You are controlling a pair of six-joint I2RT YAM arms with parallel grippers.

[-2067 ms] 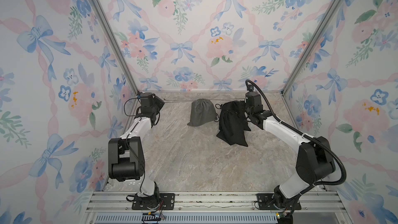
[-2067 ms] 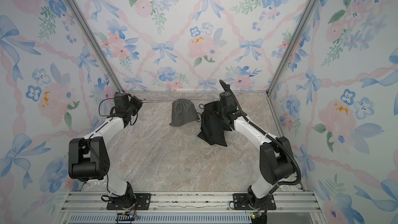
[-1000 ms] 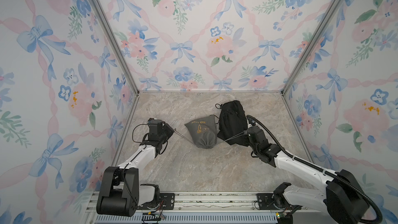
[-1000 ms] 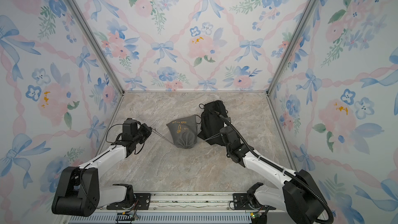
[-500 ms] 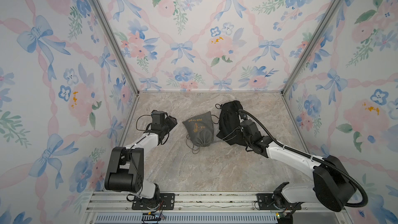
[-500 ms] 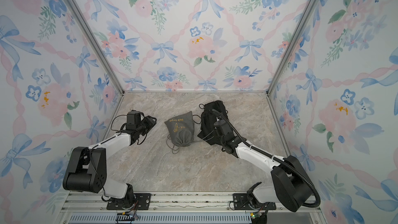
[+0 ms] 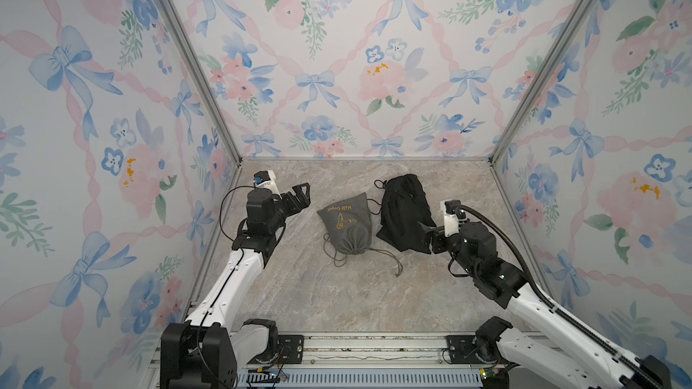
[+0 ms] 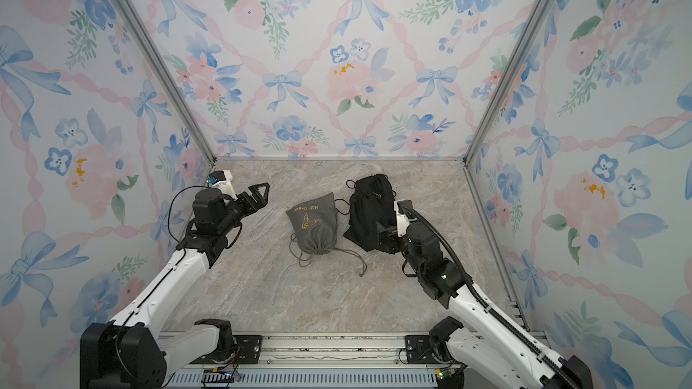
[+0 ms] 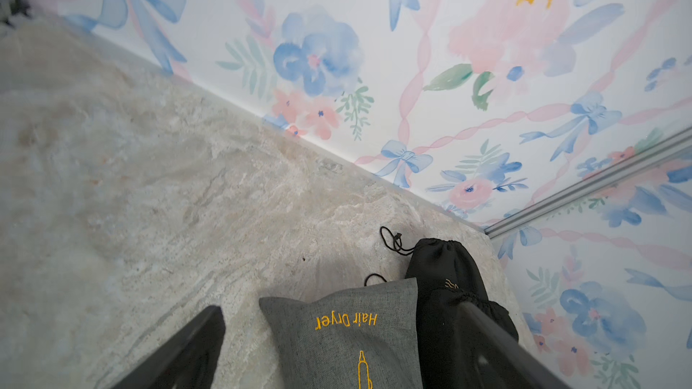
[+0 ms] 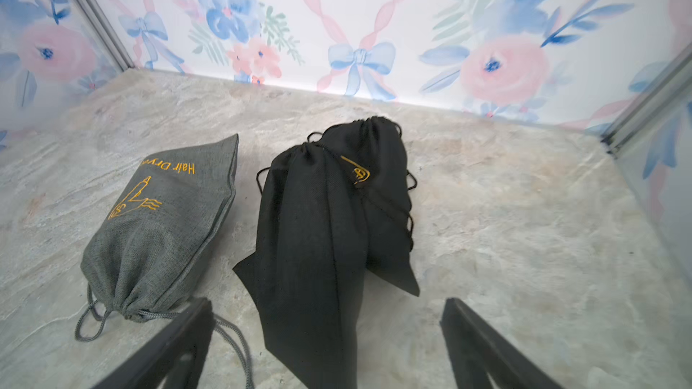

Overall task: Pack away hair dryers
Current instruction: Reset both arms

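The left end effector [image 7: 301, 196] stands wide and holds nothing. It hovers above the desk [image 7: 337, 301], close to the side wall. Just ahead of it lies a grey pouch [image 7: 346, 224] with yellow "Hair Dryer" stitching, apart from both fingers, its drawn neck turned toward the robot.

The right end effector [image 7: 430, 237] is also spread wide and grips nothing. Directly in front of it lie two black pouches [image 7: 402, 211], one partly over the other and both cinched at the top. In the right wrist view a loose corner of the nearer one [image 10: 307, 237] reaches in between the fingers [image 10: 179, 342]; whether cloth touches them cannot be told.

The grey pouch's cord [image 7: 389, 260] trails across the desk toward this end effector, close to one finger.

The hair dryers are hidden; only the closed, bulging pouches show, side by side between the two end effectors.
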